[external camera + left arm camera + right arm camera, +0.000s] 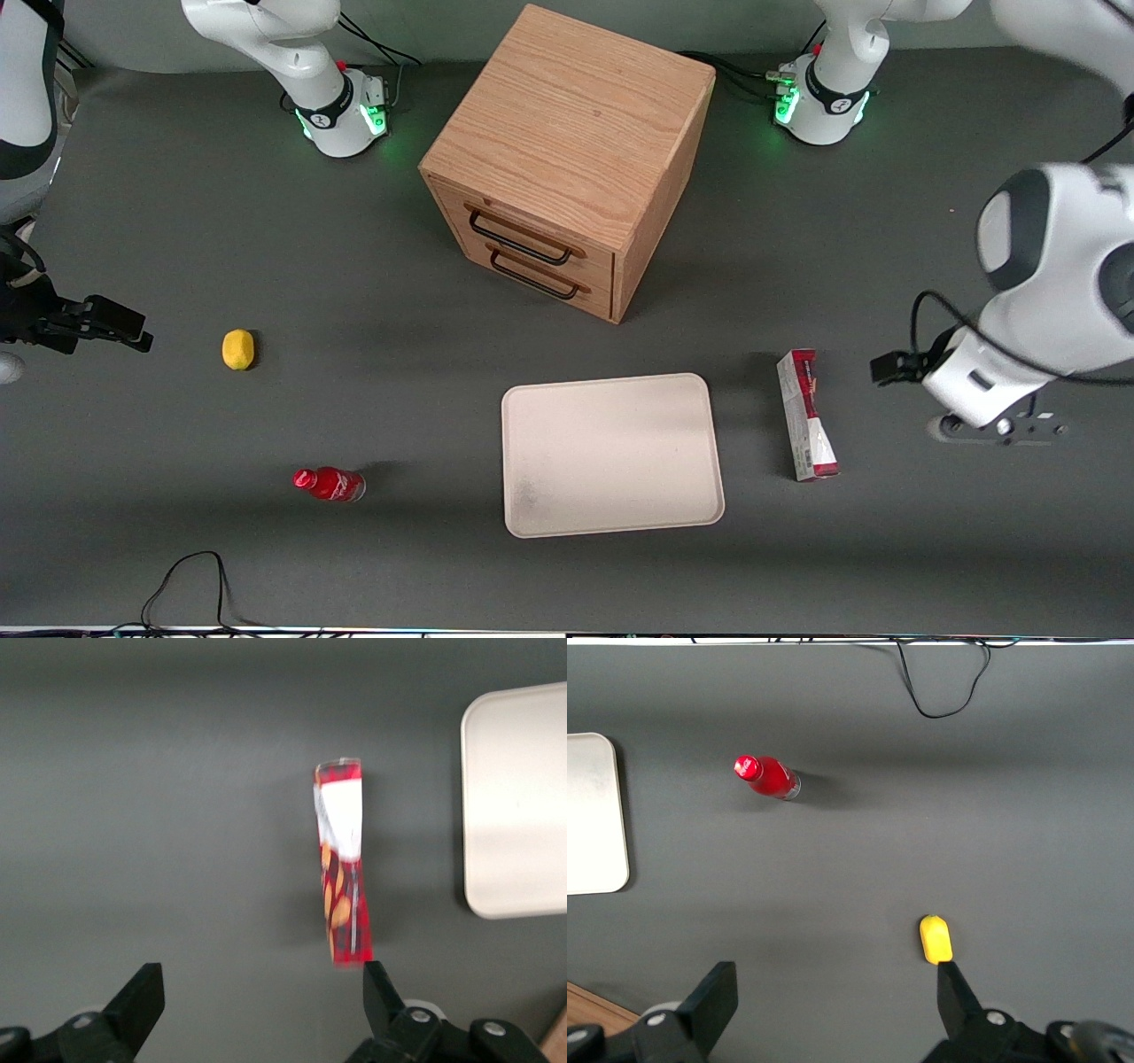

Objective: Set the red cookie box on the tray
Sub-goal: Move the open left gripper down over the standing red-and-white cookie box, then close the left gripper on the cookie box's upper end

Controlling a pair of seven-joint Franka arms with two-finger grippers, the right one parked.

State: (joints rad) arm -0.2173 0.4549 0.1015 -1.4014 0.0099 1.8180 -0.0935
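Note:
The red cookie box (pixel 806 415) stands on its long narrow side on the dark table, close beside the tray (pixel 611 452) on the side toward the working arm's end. Cream-white with a low rim, the tray holds nothing. My gripper (pixel 261 979) hangs above the table beside the box, still farther toward the working arm's end. It is open, with only bare table between its fingers. In the left wrist view the red cookie box (pixel 341 868) ends just off one fingertip (pixel 376 988), and the tray (pixel 518 797) shows past the box.
A wooden two-drawer cabinet (pixel 567 159) stands farther from the front camera than the tray. Toward the parked arm's end are a small red bottle (pixel 330 484) and a yellow lemon (pixel 237 348). A black cable (pixel 190 585) loops at the near edge.

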